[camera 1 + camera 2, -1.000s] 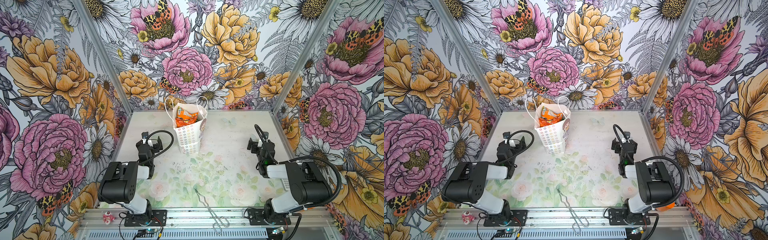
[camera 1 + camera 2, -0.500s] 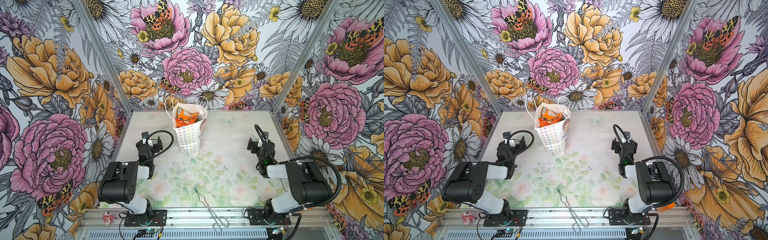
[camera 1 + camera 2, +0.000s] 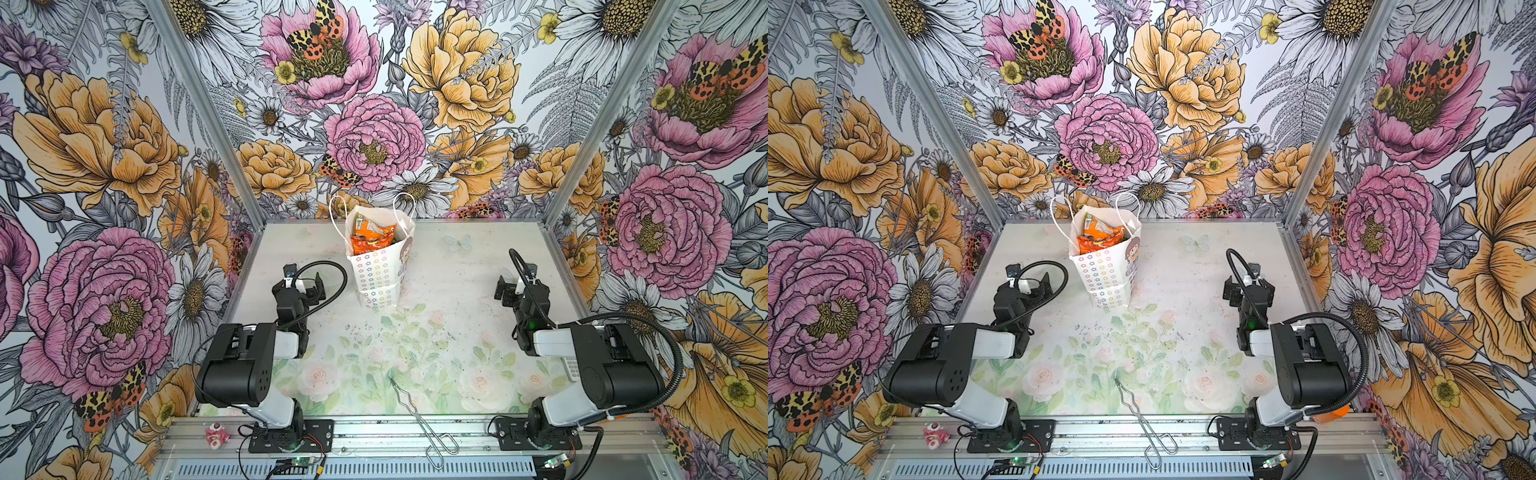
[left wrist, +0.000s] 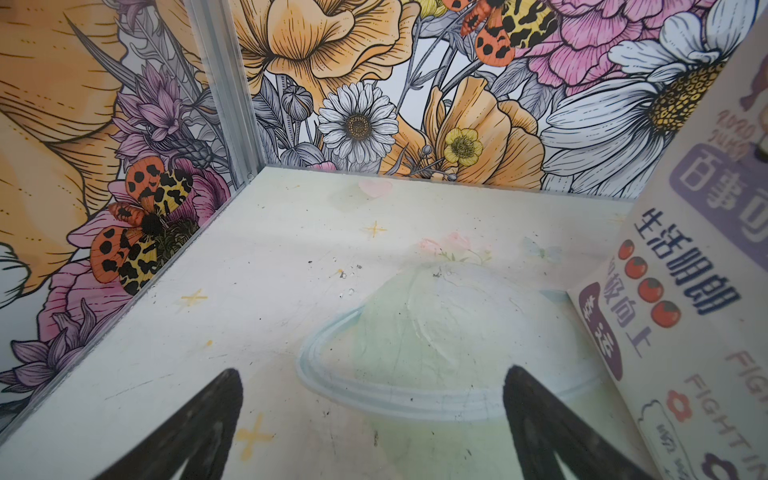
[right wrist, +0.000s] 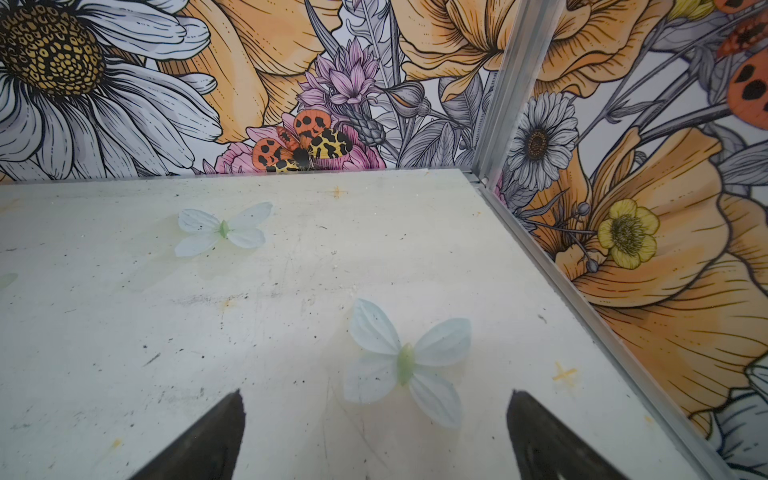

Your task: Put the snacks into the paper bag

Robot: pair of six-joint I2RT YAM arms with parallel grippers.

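Upright paper bag (image 3: 380,274) near back edge of worktop (image 3: 457,266), orange snack packets (image 3: 371,237) inside. Left gripper (image 3: 305,279), right gripper (image 3: 517,286) near side edges: jaws spread wide, holding nothing.

The desk (image 3: 457,266) is pale, printed with faint roses and butterflies, and peppered with dark specks. A white paper bag (image 3: 379,276) stands upright on it near the back edge, a little left of the middle. Thin metal tongs (image 3: 417,415) lie across the front edge, their looped end over the rail (image 3: 374,432).
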